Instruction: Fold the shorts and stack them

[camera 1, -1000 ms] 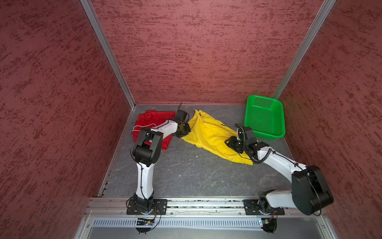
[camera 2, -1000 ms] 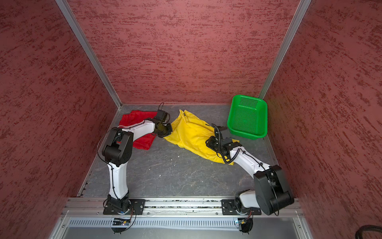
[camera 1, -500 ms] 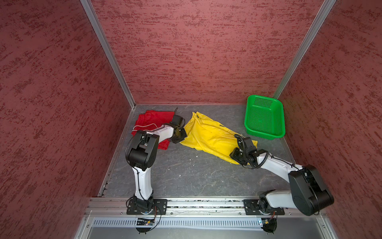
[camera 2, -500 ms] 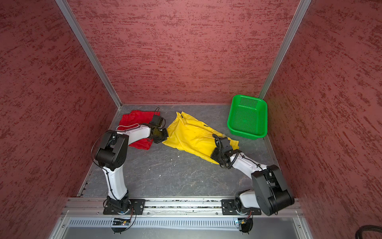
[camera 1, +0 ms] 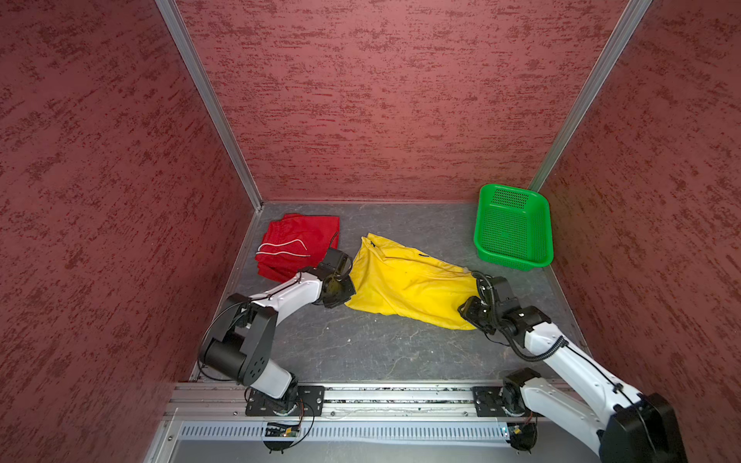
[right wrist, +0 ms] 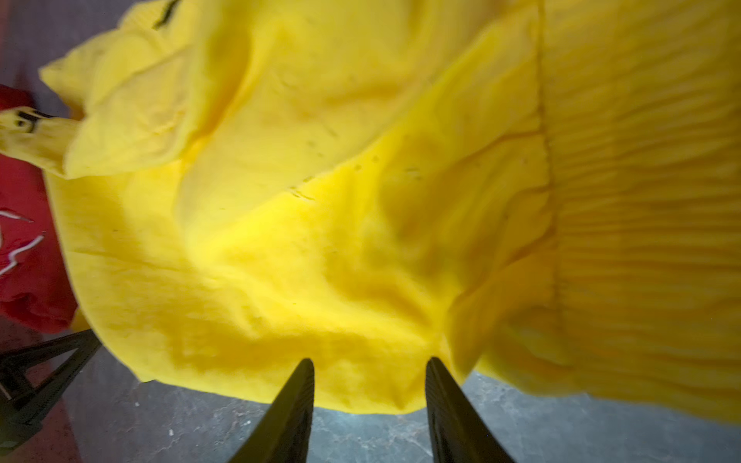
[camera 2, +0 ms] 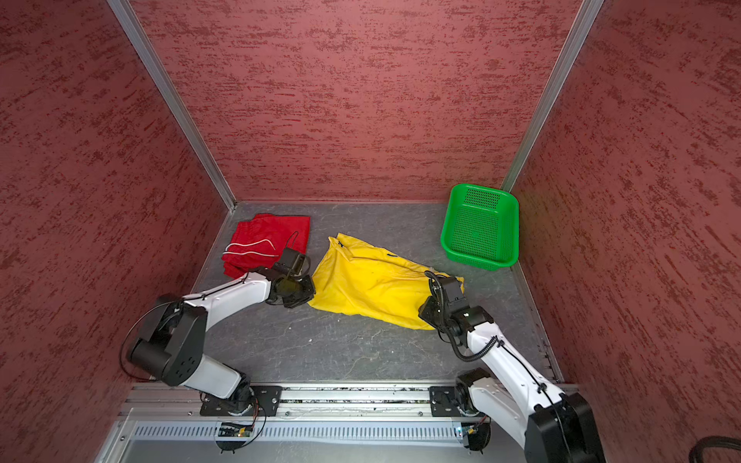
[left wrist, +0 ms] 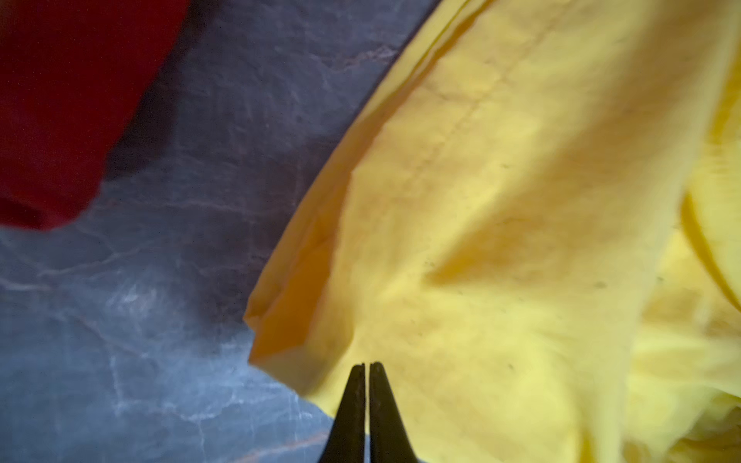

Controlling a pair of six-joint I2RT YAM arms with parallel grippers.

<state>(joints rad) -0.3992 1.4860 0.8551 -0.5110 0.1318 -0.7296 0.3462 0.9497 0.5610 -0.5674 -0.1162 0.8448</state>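
Left hand (left wrist: 367,364) clenched over a corner of the yellow shorts (camera 1: 405,280), right hand (right wrist: 369,360) released at their edge — a one-layer pinch could drag them crooked toward the red shorts (camera 1: 298,240).

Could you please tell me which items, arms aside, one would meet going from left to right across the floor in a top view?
red shorts → yellow shorts → basket
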